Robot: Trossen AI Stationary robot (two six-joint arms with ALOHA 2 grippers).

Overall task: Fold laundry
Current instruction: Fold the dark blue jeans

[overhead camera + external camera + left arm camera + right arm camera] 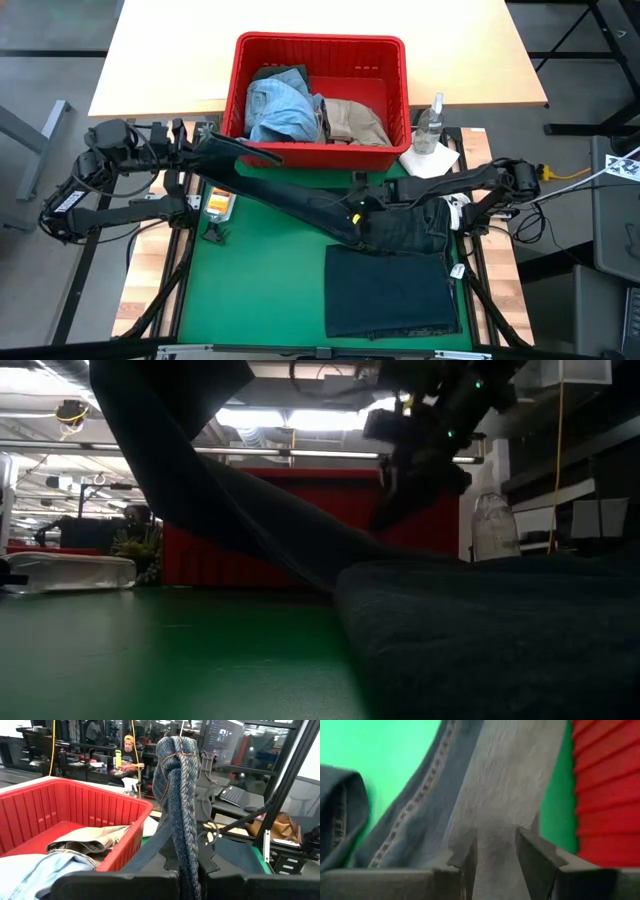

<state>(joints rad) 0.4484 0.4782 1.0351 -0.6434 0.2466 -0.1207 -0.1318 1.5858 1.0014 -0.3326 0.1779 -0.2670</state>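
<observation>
Dark navy jeans (290,195) stretch slantwise from my left gripper (207,146), raised near the red basket's near left corner, down to the green mat. Their wide part (415,228) lies on the mat. My left gripper is shut on one leg's end. My right gripper (358,212) reaches in from the right and points slanting down over the leg's lower stretch (495,795), open, a finger toward each side of the cloth. A folded dark piece (390,292) lies flat on the near mat. Light blue denim (280,105) and a khaki piece (355,120) lie in the basket. My left gripper pinches the jeans leg's hem end (186,855) between its two fingers, pointing level. The bunched hem (177,755) sticks out past the fingertips, several layers thick. The leg (250,510) hangs away from the hold and slopes down to the mat. My right gripper stands close over the leg; whether its fingers (532,857) touch the cloth I cannot tell.
The red basket (320,42) stands at the mat's far edge. A clear bottle (430,125) and a small white cloth (432,160) sit to its right. A small orange and white object (218,205) and a black clip (213,233) lie at the mat's left edge.
</observation>
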